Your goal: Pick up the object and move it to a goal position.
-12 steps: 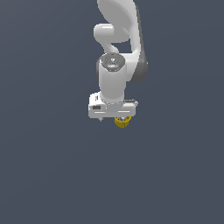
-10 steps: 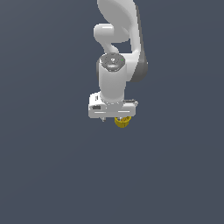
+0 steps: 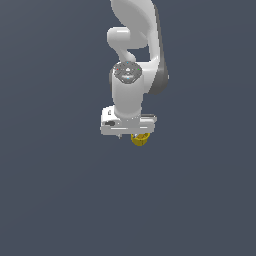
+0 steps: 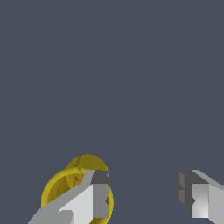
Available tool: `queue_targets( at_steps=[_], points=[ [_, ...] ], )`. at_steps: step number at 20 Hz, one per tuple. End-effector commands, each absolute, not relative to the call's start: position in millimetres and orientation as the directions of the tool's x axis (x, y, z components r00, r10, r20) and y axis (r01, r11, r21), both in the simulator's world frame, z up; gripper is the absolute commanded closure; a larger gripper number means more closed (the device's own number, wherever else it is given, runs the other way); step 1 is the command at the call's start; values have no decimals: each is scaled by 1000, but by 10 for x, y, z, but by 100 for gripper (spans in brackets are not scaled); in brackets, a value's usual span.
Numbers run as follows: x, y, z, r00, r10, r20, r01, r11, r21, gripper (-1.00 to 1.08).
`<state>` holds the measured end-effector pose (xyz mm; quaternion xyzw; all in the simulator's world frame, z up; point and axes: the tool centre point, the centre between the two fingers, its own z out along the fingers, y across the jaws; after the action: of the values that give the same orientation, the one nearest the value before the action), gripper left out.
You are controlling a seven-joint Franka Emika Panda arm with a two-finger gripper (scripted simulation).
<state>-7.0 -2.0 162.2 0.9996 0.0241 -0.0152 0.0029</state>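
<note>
The gripper (image 4: 142, 194) stands partly open, holding nothing. The yellow cup (image 4: 74, 190) sits not between the fingers but under one fingertip (image 4: 99, 192), off to one side of the gap. In the exterior view the cup (image 3: 139, 139) peeks out just below the hand. The grasp looks not yet made; centring, closing, lifting and carrying remain. Nothing else shows on the plain grey ground, and no goal marker is visible.

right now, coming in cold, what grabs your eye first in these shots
The white arm hanging down from the top of the exterior view over plain dark grey ground. Next, the small yellow cup peeking out just under the gripper. In the wrist view, the gripper is open, and one finger crosses in front of the cup rather than straddling it.
</note>
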Motion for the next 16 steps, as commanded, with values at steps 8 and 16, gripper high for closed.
queue_targets(
  at_steps=[8,16],
  points=[
    [-338,399,1404,987,104,-125,113,-991,67,-20],
    [-818,933,1113,951,172,-257,225,-956,190,-20]
  ],
)
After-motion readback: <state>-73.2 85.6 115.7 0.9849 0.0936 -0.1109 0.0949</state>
